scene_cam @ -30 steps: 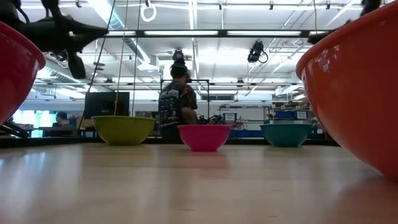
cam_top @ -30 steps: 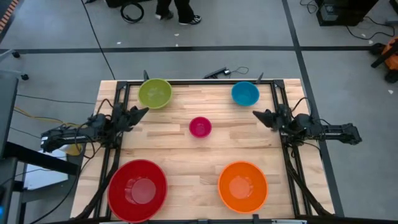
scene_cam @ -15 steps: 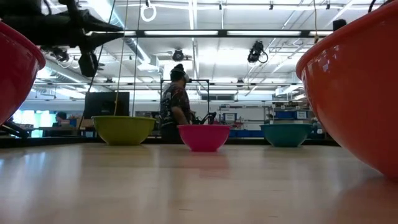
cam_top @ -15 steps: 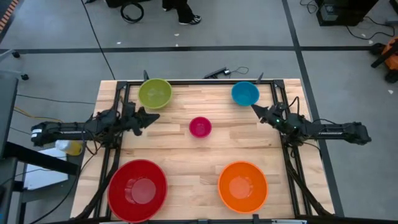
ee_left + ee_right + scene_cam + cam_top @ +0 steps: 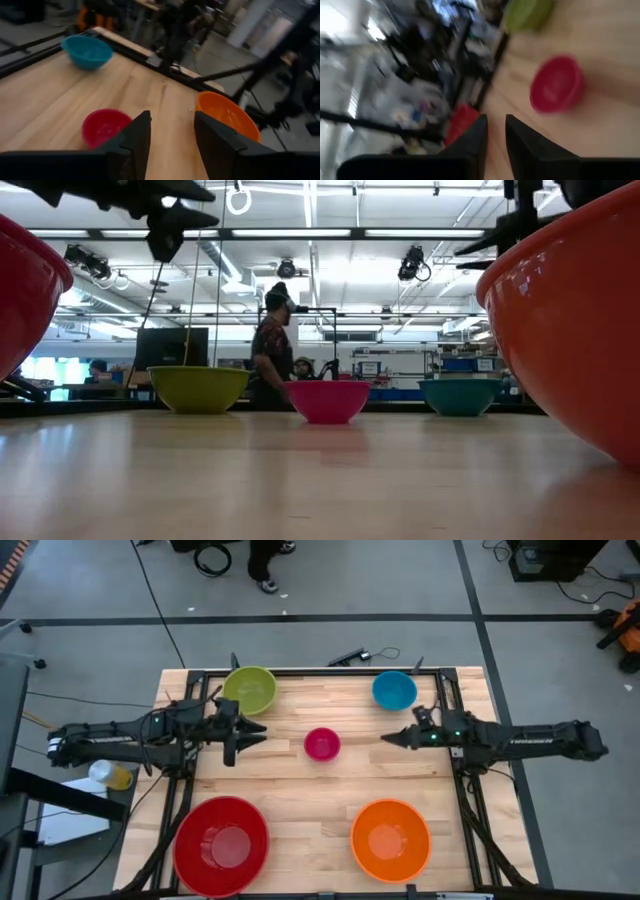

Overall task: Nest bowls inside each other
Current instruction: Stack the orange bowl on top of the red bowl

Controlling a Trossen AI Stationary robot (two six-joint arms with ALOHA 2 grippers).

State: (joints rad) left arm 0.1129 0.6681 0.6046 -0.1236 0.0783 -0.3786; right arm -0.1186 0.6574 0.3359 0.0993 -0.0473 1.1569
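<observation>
Magenta is the bowl point(image 5: 322, 744) you are closing on from both sides: it is sitting alone at mid-desk, with the lime bowl point(image 5: 249, 689) and blue bowl point(image 5: 394, 690) at the far edge, and the red bowl point(image 5: 221, 845) and orange bowl point(image 5: 390, 838) at the near edge. Nothing is nested yet, so you are still in the opening reach.

Your left gripper point(image 5: 250, 734) is hovering beside the magenta bowl with its fingers partly open and holding nothing. Your right gripper point(image 5: 388, 740) is hanging on the other side, a little farther off, with its fingers only slightly parted and also empty.

For the next move, you are likely needing one gripper to drop over the magenta rim and pinch it, then carry it to the blue bowl. Two arms converging on one small bowl are risking a clash, so you may want to hold one back.

Compared with a second ago, both arms are reaching much farther inward from the desk's sides, and the left gripper's fingers, pressed together then, are now standing apart. The bowls are sitting where they were.
</observation>
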